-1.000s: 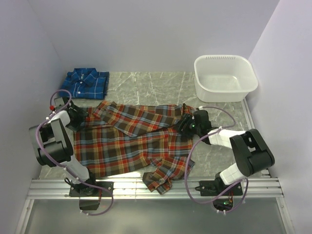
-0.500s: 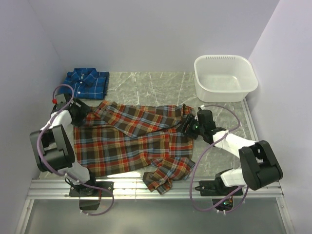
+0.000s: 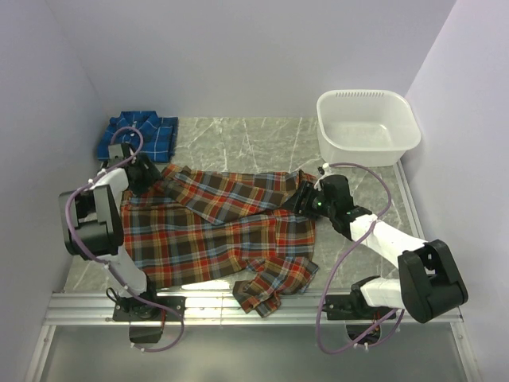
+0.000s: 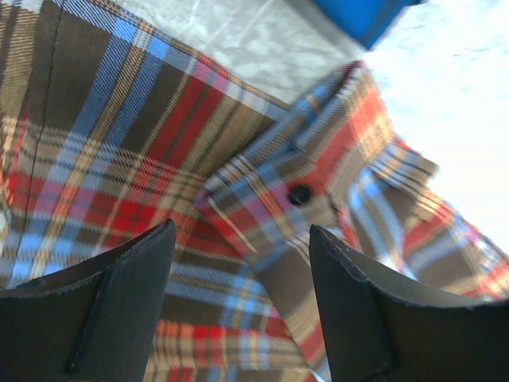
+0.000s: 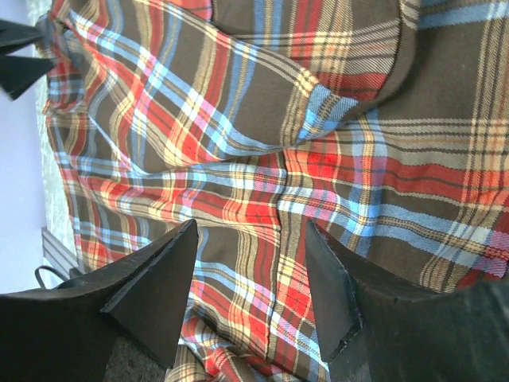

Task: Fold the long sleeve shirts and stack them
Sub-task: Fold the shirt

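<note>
The red-orange plaid shirt (image 3: 215, 235) lies spread across the middle of the marble counter (image 3: 238, 143). The left fingers (image 4: 119, 310) stand apart over its button (image 4: 300, 193) at the far-left end. The right fingers (image 5: 151, 294) are apart over its far-right edge. The folded blue shirt (image 3: 151, 131) sits in the far-left corner.

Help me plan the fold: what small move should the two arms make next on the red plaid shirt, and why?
Probably close the left gripper and keep the right still. The left gripper hangs open over a cuff of the red plaid shirt, and the right gripper is open over its right side; neither holds cloth, so a grip likely comes before any fold.
</note>
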`<control>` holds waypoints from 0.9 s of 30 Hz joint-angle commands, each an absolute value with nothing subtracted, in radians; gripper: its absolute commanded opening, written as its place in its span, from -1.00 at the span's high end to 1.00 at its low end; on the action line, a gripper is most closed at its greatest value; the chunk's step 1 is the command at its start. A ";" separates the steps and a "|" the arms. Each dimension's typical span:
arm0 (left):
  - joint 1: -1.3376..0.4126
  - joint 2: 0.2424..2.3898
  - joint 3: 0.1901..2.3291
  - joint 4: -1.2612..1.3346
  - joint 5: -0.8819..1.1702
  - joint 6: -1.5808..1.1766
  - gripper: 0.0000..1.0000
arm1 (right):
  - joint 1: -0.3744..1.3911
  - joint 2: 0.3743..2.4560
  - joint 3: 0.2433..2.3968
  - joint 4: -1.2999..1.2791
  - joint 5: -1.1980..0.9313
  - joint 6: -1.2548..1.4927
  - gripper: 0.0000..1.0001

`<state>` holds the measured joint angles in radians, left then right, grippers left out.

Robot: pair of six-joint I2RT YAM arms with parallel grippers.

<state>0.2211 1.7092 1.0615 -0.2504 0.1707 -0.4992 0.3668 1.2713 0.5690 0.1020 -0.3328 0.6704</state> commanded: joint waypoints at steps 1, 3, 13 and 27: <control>0.221 1.764 1.111 -0.215 0.189 -0.437 -0.47 | 0.374 1.239 0.568 0.146 -0.350 0.632 -0.28; 0.215 1.795 1.118 -0.212 0.196 -0.425 -0.44 | 0.373 1.242 0.565 0.153 -0.356 0.627 -0.28; 0.184 1.848 1.127 -0.176 0.229 -0.407 -0.06 | 0.374 1.249 0.555 0.172 -0.370 0.614 -0.28; 0.134 1.718 1.189 -0.311 0.181 -0.477 0.99 | 0.373 1.262 0.563 0.167 -0.354 0.600 -0.28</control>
